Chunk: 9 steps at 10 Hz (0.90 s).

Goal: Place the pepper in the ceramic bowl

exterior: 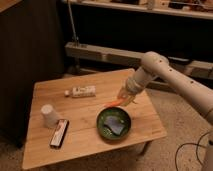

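Observation:
The orange pepper (113, 103) hangs well above the table, next to the far rim of the dark-green ceramic bowl (114, 124). My gripper (123, 98) is at the end of the white arm that comes in from the right. It is shut on the pepper's right end and holds it high above the wooden table (85, 112). A bluish-grey object (116, 126) lies inside the bowl.
A white tube with a coloured label (81, 92) lies at the back of the table. A white upturned cup (49, 115) and a dark flat device with a red edge (59, 133) are at the left front. Dark shelving stands behind the table.

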Available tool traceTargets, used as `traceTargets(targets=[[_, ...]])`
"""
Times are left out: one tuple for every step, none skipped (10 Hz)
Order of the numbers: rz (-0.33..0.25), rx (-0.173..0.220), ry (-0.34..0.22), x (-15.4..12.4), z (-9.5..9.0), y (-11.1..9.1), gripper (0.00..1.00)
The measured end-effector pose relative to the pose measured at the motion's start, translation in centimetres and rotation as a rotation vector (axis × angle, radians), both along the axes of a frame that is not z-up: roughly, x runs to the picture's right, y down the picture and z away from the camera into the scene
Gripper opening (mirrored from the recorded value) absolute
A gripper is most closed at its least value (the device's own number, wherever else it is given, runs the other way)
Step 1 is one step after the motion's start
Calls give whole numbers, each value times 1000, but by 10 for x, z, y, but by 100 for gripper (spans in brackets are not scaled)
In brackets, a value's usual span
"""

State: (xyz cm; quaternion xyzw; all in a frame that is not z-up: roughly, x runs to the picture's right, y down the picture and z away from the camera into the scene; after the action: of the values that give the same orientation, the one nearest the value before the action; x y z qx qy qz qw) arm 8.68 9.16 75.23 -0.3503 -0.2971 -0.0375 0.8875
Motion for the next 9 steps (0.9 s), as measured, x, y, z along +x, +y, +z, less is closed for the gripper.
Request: traceTargets(targets=[[-1,-26,11,1,7,20,11],[-1,-44,21,2,13,31,21],[4,-54,32,2,19,35,33],[12,-61,40,-1,25,37,43],[25,-64,44,-5,30,36,53],[35,-64,45,-9,33,34,61],[44,-65,34,-21,37,29,75],[49,-66,26,-28,38,27,79],[57,-73,28,-31,40,26,80]])
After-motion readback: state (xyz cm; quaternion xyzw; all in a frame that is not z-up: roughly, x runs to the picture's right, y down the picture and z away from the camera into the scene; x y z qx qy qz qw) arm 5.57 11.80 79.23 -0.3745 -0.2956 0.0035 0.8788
